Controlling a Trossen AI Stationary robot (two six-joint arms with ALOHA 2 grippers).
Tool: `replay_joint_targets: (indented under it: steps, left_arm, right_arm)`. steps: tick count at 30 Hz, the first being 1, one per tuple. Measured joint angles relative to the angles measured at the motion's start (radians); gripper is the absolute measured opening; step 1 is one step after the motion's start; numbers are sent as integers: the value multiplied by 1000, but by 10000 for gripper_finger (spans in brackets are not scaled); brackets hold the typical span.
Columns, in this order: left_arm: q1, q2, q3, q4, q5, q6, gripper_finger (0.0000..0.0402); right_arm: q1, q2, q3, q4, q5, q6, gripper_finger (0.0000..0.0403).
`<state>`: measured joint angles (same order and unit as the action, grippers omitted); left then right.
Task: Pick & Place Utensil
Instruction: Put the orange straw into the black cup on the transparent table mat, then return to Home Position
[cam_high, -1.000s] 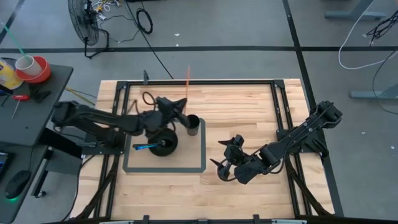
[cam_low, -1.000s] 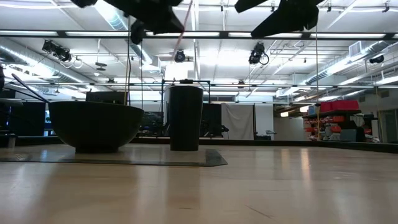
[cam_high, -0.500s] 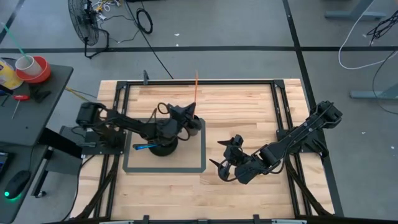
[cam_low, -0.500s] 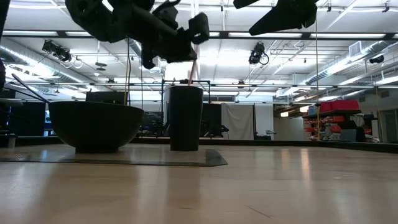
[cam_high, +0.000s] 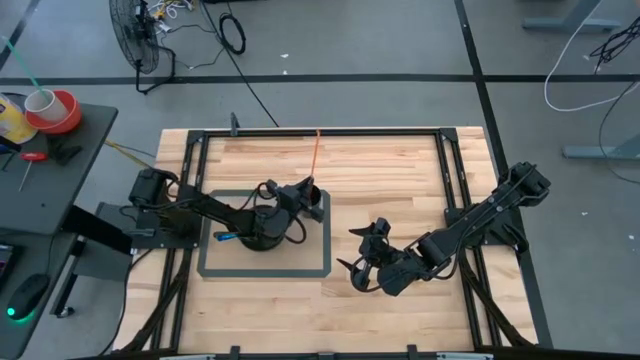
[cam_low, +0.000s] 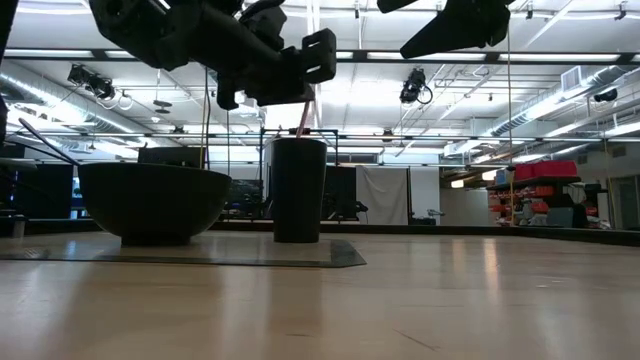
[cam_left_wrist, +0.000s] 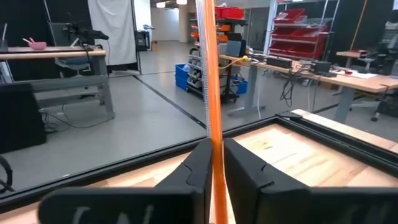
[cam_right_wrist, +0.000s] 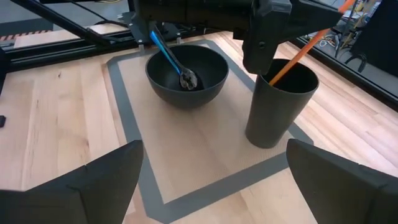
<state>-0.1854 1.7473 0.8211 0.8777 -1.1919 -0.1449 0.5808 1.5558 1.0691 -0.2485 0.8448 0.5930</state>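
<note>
Lowered into the cup (cam_right_wrist: 278, 102), orange utensil (cam_left_wrist: 211, 93) stays clamped in left gripper (cam_left_wrist: 214, 171) jaws.

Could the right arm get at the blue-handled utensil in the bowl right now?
Probably not cleanly: the left gripper, shut on the orange utensil, hangs over cup and bowl, crowding the blue-handled utensil.

So the mat (cam_high: 264, 268) sits on the table (cam_high: 400, 170), toward the left arm's side. On the mat, the bowl (cam_right_wrist: 186, 78) and the cup (cam_right_wrist: 278, 102) stand side by side. A spoon (cam_right_wrist: 168, 57) lies in the bowl, leaning on its wall. A stick (cam_right_wrist: 300, 51) stands tilted in the cup, pinched by the left gripper (cam_high: 306, 193) right above it. The right gripper (cam_high: 362, 262) hangs off the mat, on the cup's side.
</note>
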Motion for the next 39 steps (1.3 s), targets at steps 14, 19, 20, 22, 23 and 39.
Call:
replay_joint_targets:
  steps: [14,19,20,22,23,39]
  left_arm:
    - [-23,-186,0,-220,190,36,132]
    - [-21,-421,1,-577,457,78,137]
    - [-23,-459,0,-630,456,80,137]
    - [-23,-530,0,-706,452,70,137]
    - [-29,-571,0,-761,458,22,137]
    - [-6,-874,-341,-570,854,134,64]
  right_arm:
    - [-12,-16,-1,6,-108,3,396]
    - [-52,-60,-1,19,-178,-130,368]
    - [-66,-67,-1,31,-202,-169,359]
    - [-92,-80,-1,51,-226,-245,339]
    - [-105,-84,-1,63,-239,-283,326]
    - [-224,-170,-114,301,-596,-682,10]
